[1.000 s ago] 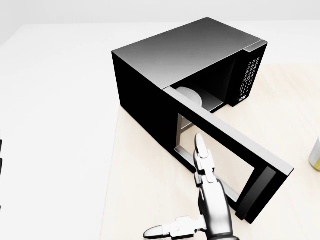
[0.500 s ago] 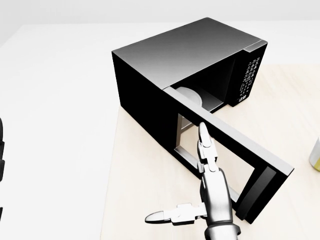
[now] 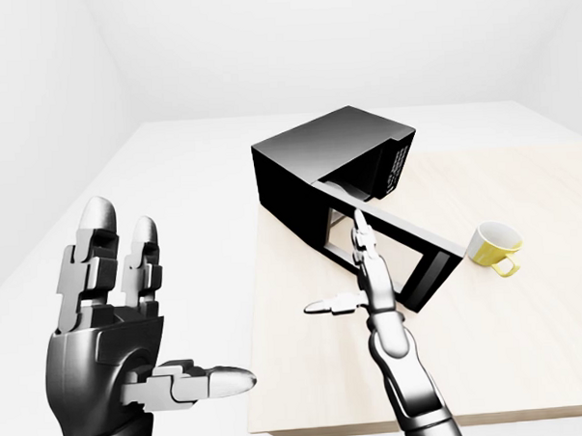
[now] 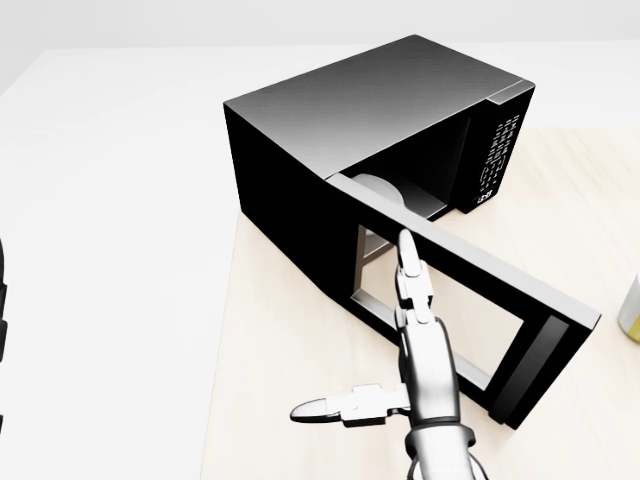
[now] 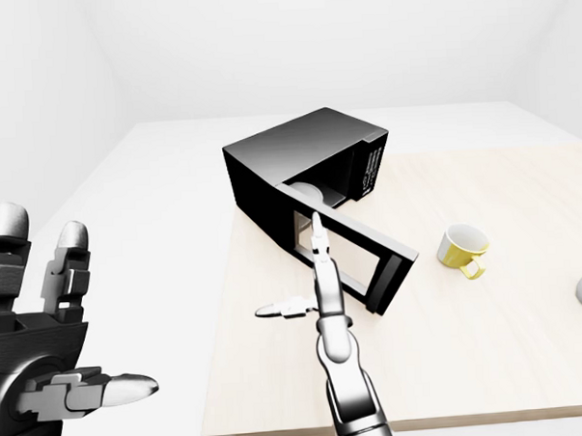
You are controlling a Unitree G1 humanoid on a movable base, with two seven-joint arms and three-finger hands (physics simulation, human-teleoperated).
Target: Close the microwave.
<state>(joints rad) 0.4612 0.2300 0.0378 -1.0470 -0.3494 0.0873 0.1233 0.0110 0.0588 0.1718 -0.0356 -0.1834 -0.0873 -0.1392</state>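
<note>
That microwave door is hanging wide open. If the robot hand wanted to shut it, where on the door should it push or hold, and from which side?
Probably the door's free end, by the dark handle strip, pushing flat-handed on its outer face from the head view's bottom toward the microwave. The hinge is at the left, so the far end swings easiest. The right robot hand, fingers open, is already at the window.

A bare, simulated kitchen-like room: blank white walls and floor surround a pale wooden counter point(image 3: 491, 364). On it a black microwave point(image 3: 308, 164) stands, with a yellow mug point(image 3: 493, 247) to its right.
</note>
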